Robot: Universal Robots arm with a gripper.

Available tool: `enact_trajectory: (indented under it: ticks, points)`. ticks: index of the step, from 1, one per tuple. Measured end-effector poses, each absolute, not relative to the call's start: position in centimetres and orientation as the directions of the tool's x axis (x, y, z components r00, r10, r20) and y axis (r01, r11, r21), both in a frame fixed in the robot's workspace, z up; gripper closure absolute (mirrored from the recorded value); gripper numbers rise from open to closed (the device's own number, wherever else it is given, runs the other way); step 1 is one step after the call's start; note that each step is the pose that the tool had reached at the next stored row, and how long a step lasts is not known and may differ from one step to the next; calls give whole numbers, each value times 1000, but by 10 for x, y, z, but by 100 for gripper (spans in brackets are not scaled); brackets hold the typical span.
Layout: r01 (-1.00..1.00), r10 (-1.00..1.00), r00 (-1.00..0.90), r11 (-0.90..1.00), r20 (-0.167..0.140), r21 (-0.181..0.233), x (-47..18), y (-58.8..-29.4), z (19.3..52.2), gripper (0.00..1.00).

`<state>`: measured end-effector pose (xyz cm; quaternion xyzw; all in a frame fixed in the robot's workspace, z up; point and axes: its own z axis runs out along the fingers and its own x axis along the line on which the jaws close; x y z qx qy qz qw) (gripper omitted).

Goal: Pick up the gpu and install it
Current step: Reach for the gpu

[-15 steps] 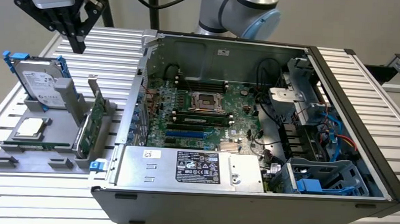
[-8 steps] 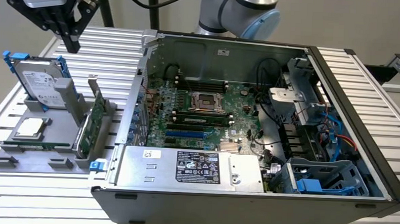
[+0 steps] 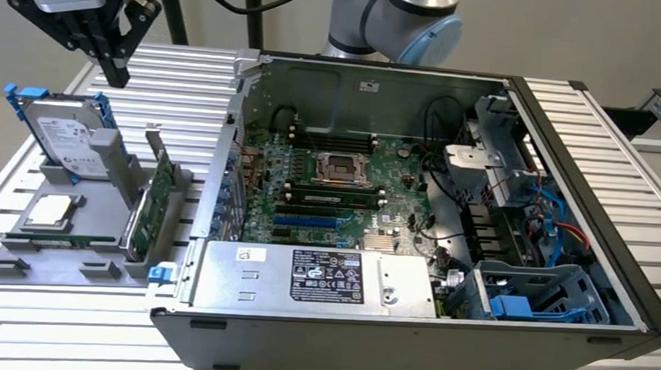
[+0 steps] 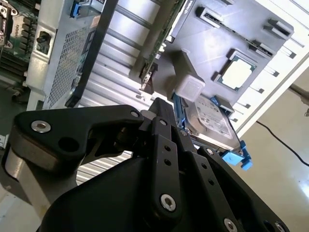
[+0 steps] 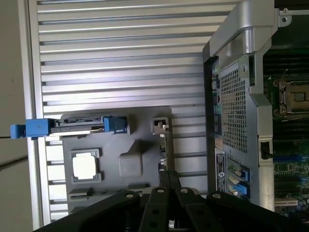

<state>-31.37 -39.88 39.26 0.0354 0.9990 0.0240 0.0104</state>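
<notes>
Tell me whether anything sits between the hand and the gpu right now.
Nothing visible blocks it. The hand hangs in open air above the grey holder, and the gpu stands on edge there with its top free. The hard drive stands beside it, toward the exterior view's left.

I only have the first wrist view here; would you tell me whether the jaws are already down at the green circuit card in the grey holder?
Observer: Not yet; in the exterior view the gripper hangs above the grey moulded holder, with open space between it and the flat green circuit card with its silver bracket.
Operator: Thank you. How does the card sit?
Observer: Upright on its long edge, at the holder's side nearest the open dark computer case.
Operator: And the blue-ended bar?
Observer: A silver hard drive in a blue frame, standing on edge with its labelled face showing.
</notes>
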Motion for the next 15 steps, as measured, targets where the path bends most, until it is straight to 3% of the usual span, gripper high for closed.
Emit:
enact_trajectory:
  ticks: [15]
  points:
    - [70, 71, -997, 996, -19, 49, -314, -405, 393, 100]
